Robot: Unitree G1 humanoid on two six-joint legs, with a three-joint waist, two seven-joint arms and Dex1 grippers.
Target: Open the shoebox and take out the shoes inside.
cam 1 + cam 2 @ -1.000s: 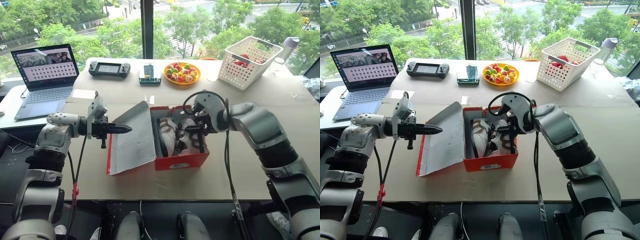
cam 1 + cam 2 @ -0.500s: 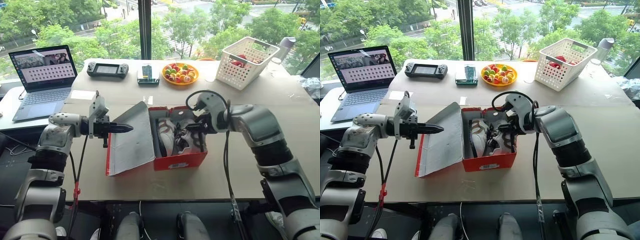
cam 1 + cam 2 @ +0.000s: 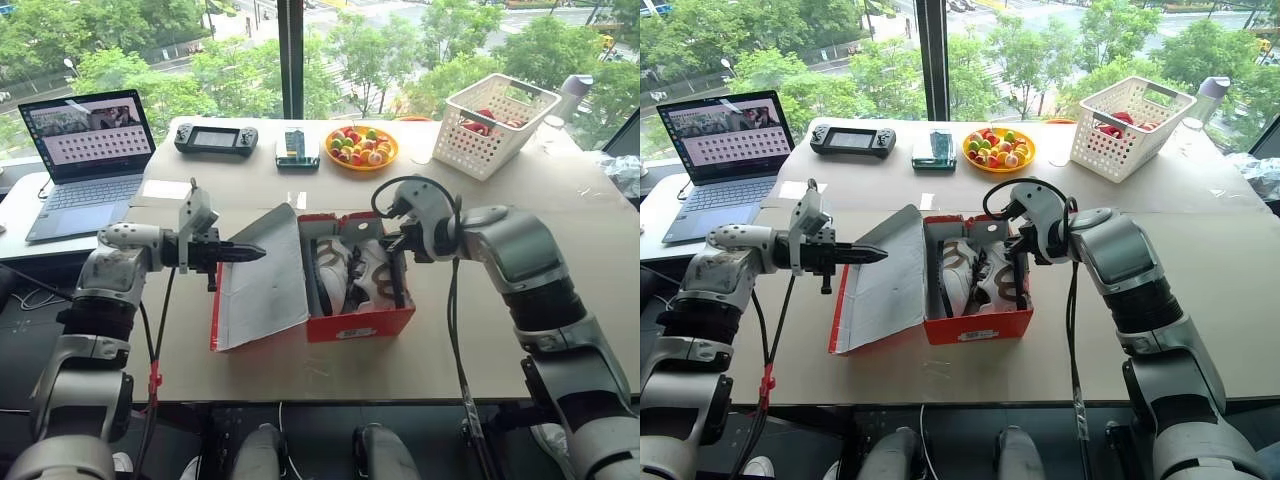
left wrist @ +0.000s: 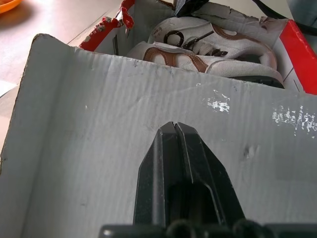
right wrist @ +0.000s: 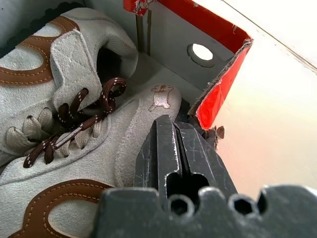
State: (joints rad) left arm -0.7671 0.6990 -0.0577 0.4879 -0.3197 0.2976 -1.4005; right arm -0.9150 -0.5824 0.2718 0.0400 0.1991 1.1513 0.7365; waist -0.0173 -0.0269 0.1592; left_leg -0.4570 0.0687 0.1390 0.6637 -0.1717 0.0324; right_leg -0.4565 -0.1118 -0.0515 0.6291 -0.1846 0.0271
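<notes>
The red shoebox [image 3: 360, 325] stands open mid-table, its pale lid [image 3: 265, 285] tilted up to the left. Two white and grey shoes [image 3: 345, 270] with brown trim and dark laces lie inside, also seen in the left wrist view as shoes [image 4: 208, 49]. My left gripper [image 3: 255, 252] is shut and points right, its tip over the middle of the lid's pale inner face [image 4: 99, 114]. My right gripper [image 3: 398, 255] reaches down into the box's far right corner. It is shut [image 5: 168, 121], its tip at the toe of the nearer shoe [image 5: 74, 163]; nothing shows pinched between the fingers.
At the back of the table are a laptop [image 3: 90, 150], a game controller [image 3: 216, 137], a small device [image 3: 297, 147], an orange plate of coloured pieces [image 3: 362, 146] and a white lattice basket [image 3: 500, 122]. A bottle [image 3: 575, 95] stands behind the basket.
My right gripper's fingers have closed inside the box over the shoes. The left arm has stayed where it was at the lid.
</notes>
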